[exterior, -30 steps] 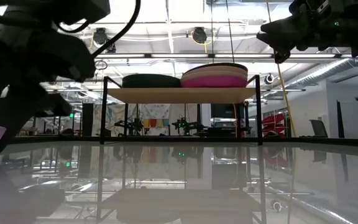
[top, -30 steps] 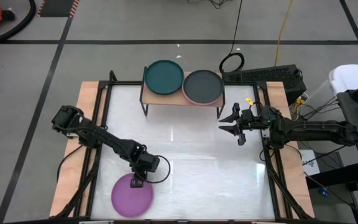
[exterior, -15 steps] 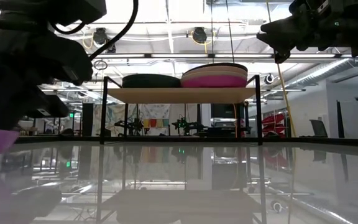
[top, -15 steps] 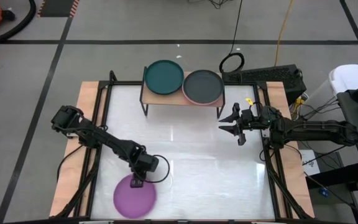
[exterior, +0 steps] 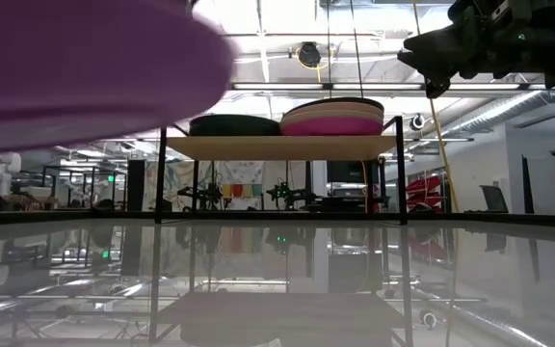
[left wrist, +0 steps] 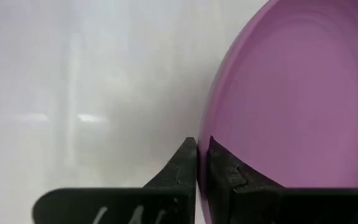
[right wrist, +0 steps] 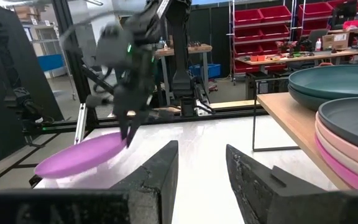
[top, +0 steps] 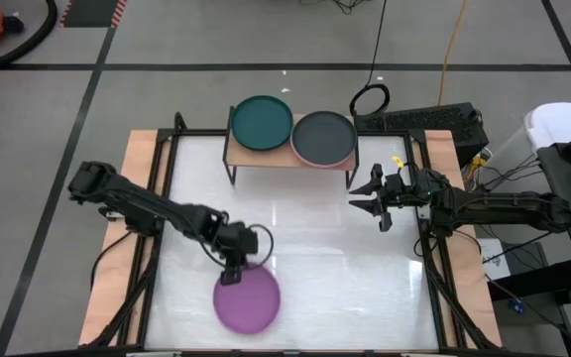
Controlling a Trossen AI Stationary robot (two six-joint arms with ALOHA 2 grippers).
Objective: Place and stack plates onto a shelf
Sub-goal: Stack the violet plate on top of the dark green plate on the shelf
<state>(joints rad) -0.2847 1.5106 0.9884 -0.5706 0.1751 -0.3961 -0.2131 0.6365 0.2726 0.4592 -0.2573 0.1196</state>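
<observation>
A purple plate (top: 247, 300) hangs over the near part of the white table, held by my left gripper (top: 232, 274), which is shut on it; the plate fills the low view's upper left (exterior: 85, 58). The shelf (top: 234, 151) stands at the table's far edge on thin black legs. A dark teal plate stack (top: 262, 122) rests on its left half. On its right half is a stack topped by a charcoal plate (top: 323, 137) over pink ones (exterior: 340, 120). My right gripper (top: 367, 203) waits open near the table's right edge, in front of the shelf. My left gripper pinches the purple plate's rim (left wrist: 211, 134) at its far edge, one finger (left wrist: 188, 158) outside the rim and the other over the plate's inner face. The fingers come from above, pointing down. The plate (right wrist: 79, 158) is lifted off the table and tilts, the held edge highest.
Bare white tabletop (top: 305, 248) lies between the held plate and the shelf. The table has wooden side edges (top: 137, 178) and black frame rails. A cable ring (top: 370, 99) and dark equipment (top: 434, 121) sit behind the shelf, off the table.
My left gripper has shut on the far rim of the purple plate. It has then risen and gone toward the table's right edge, taking the plate off the table. The plate, flat on the table before, now hangs tilted and clear of it.
</observation>
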